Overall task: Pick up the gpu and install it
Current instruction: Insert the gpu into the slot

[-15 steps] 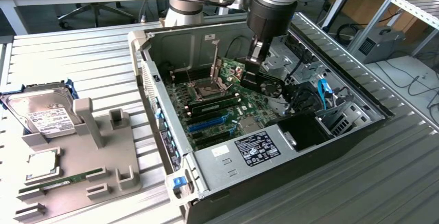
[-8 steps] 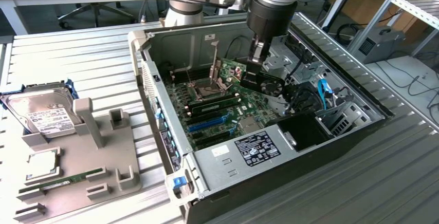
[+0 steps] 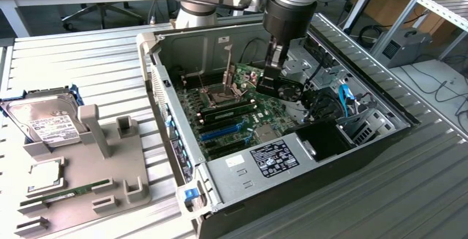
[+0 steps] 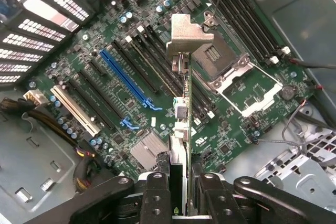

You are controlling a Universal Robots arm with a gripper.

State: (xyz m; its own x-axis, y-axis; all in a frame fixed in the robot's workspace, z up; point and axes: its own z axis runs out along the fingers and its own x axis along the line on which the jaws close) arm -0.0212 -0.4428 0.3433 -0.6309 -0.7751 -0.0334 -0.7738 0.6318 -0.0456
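The pincer (image 4: 181,184) is clamped on the gpu (image 4: 184,111), one black finger (image 4: 157,192) on each flat face. The card stands on edge between them, and its silver bracket (image 4: 186,35) is at the end farthest from the pincer.

In the exterior view the pincer (image 3: 273,66) reaches down from the arm into the open computer case (image 3: 241,173). There it holds the gpu (image 3: 281,90), whose round fan faces the exterior camera, over the middle of the motherboard (image 3: 241,118).

In the wrist view the card is at an angle to the expansion slots of the motherboard (image 4: 100,61). It lies between the long blue slot (image 4: 126,77) and the open CPU socket (image 4: 228,72). I cannot tell whether its lower edge touches a slot.

A white slot (image 4: 76,109) and a small silver heatsink (image 4: 148,149) lie beyond the blue one.

Outside the case, on the slatted metal desk (image 3: 87,52) toward the exterior view's left, is a grey holder (image 3: 117,168). It carries a hard drive (image 3: 44,123), a CPU chip (image 3: 44,173) and a green RAM stick (image 3: 66,192).
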